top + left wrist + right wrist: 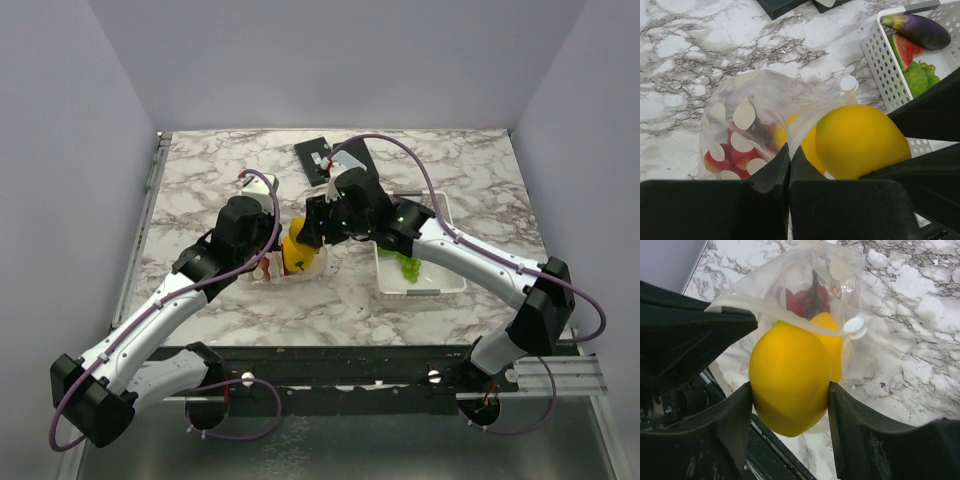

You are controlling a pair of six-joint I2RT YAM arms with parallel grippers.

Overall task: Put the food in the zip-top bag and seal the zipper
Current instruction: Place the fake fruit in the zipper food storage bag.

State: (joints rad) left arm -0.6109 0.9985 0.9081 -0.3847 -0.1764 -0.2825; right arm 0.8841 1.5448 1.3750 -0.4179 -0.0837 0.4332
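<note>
My right gripper is shut on the yellow lemon and holds it at the open mouth of the dotted zip-top bag. My left gripper is shut on the bag's mouth edge, on the zipper strip. The lemon sits just right of that pinch. Inside the bag lie red strawberries and another yellow piece. In the top view both grippers meet over the lemon at the table's middle.
The white perforated basket stands to the right and holds the purple eggplant, the watermelon slice and the green grapes. A black flat object lies at the back of the marble table.
</note>
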